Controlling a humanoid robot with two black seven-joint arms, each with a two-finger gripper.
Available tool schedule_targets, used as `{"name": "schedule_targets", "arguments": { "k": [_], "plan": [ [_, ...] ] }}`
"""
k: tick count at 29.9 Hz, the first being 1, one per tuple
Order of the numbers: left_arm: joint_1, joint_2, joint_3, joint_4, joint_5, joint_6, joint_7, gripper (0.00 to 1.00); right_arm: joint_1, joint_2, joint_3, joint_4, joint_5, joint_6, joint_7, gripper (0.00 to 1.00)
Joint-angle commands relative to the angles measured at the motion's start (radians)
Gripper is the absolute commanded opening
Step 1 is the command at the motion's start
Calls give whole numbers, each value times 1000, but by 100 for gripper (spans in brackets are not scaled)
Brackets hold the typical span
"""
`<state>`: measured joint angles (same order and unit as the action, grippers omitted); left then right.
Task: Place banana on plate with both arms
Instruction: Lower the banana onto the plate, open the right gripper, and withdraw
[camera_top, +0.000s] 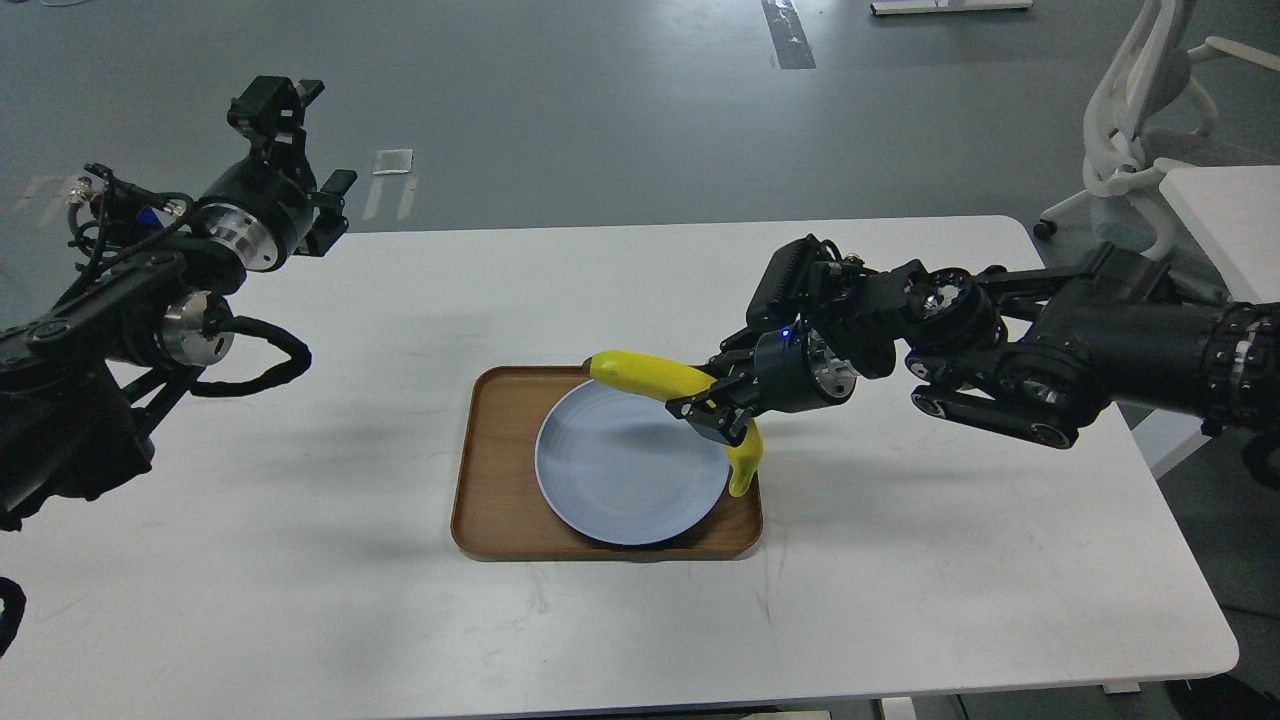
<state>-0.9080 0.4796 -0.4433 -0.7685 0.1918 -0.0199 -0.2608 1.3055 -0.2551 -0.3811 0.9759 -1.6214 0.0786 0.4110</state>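
My right gripper (712, 412) is shut on the yellow banana (650, 374) near its middle. It holds the banana in the air over the right edge of the pale blue-grey plate (620, 470). One end of the banana points left over the plate's far rim; the other end hangs down by the plate's right rim. The plate has nothing on it. My left gripper (290, 140) is raised at the far left, beyond the table's back edge, with its fingers spread and empty.
The plate lies on a brown wooden tray (495, 500) in the middle of the white table (300, 600). A white office chair (1140, 130) and another white table (1225, 220) stand at the back right.
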Motion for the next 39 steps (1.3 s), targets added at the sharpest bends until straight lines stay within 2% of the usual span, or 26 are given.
{"name": "schedule_targets", "arguments": {
  "k": [1,4,8,10,11,13,15,19,24,27,30,35,37,39],
  "plan": [
    [1,2,0,2,0,0,0,98,-3,22,-16,-20,0,0,0,4],
    [1,4,0,0,0,0,0,98,-9,25,-19,-42,1,0,-1,6],
    [3,11,0,2,0,0,0,98,-20,45,-18,-63,3,0,-1,15],
    [3,16,0,0,0,0,0,98,-26,50,-18,-66,5,0,-5,23],
    [1,16,0,2,0,0,0,98,-32,51,-16,-68,9,-2,-6,33],
    [3,16,0,0,0,0,0,98,-37,54,-16,-68,17,-2,-6,46],
    [3,19,0,0,0,0,-1,98,-43,66,-16,-68,18,-3,-8,52],
    [4,24,0,2,0,0,-1,98,-46,88,-13,-82,21,-3,-11,77],
    [8,27,0,2,0,1,-1,98,-42,88,5,-82,24,-6,-14,92],
    [8,27,2,2,1,-2,0,98,-34,80,70,-82,44,-13,-14,94],
    [6,11,2,2,3,-2,2,98,-32,53,200,-82,199,-5,-26,95],
    [8,-2,-6,-5,-9,-12,-1,98,-51,-33,373,-75,699,13,-110,96],
    [8,-18,-12,-5,-14,-14,-1,98,-69,-81,433,-71,1084,38,-173,96],
    [9,-30,-15,-5,-20,-15,2,98,-89,-130,485,-66,1356,79,-211,96]
  ]
}}
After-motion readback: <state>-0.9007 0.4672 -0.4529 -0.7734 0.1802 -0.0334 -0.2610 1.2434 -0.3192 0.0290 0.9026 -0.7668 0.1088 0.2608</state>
